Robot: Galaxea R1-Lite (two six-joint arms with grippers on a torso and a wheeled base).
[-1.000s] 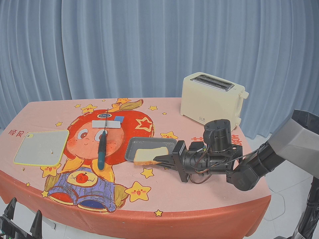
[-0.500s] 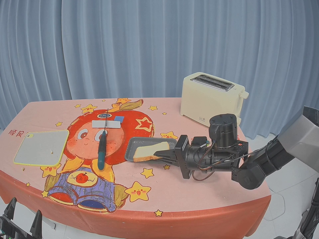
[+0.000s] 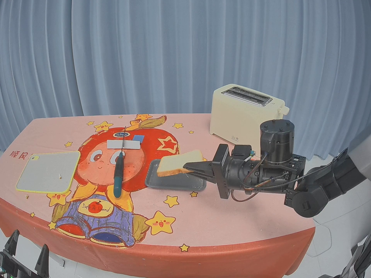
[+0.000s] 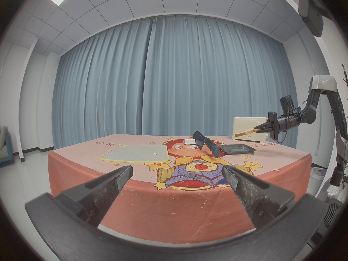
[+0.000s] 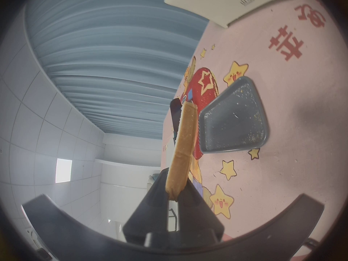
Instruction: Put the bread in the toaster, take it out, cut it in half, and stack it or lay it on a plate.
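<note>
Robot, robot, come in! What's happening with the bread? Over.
Right gripper shut on bread, held above the tray. Left gripper open, low before the table. Nothing seen blocking the way to the toaster.

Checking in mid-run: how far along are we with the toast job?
Early. Done: the right tool has the bread pinched by one edge, held above the grey tray. In hand: getting it to the toaster, whose slots look empty. Left: toasting, taking it out, cutting with the knife, which lies between the tray and the cutting board, then plating. The left tool hangs open in front of the table.
</note>
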